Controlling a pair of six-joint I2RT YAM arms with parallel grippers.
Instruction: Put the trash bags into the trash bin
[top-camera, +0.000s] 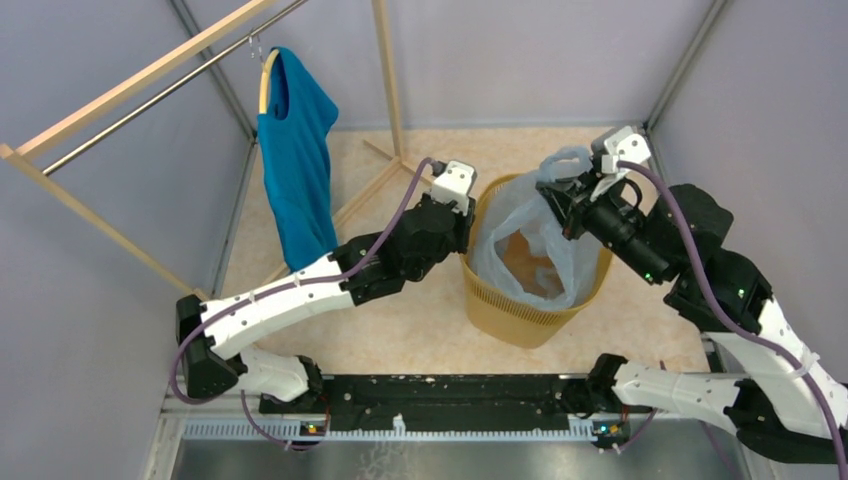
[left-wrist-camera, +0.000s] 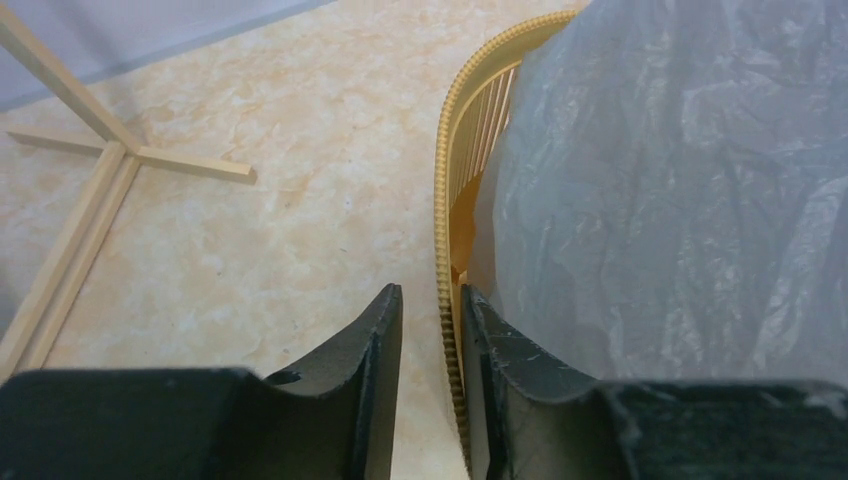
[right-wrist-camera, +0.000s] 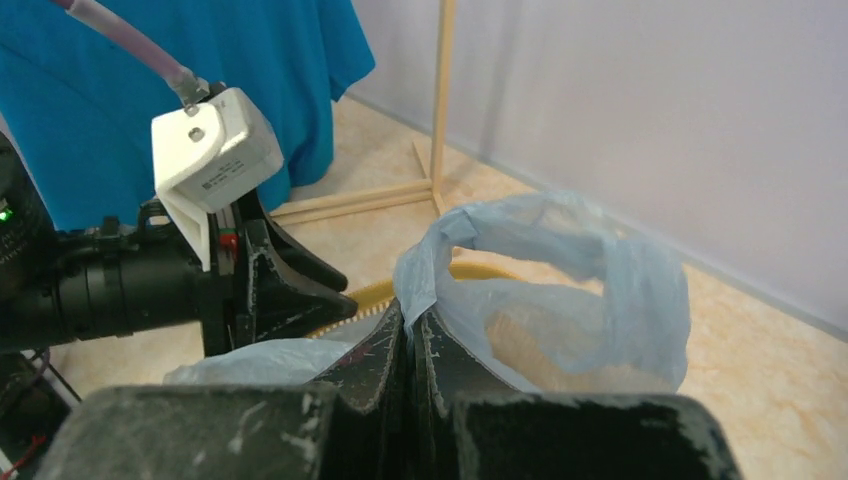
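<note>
The pale blue-grey trash bag sits with its body inside the yellow-orange trash bin and its top rising above the rim. My right gripper is shut on the bag's upper edge by a loop handle at the bin's far right. In the right wrist view, the jaws pinch the plastic. My left gripper straddles the bin's left rim. Its fingers stand a narrow gap apart, one outside and one inside against the bag. Floor shows between the outer finger and the rim.
A teal shirt hangs on a wooden rack at the back left. The rack's foot lies on the floor left of the bin. Grey enclosure walls stand close on the left, right and back.
</note>
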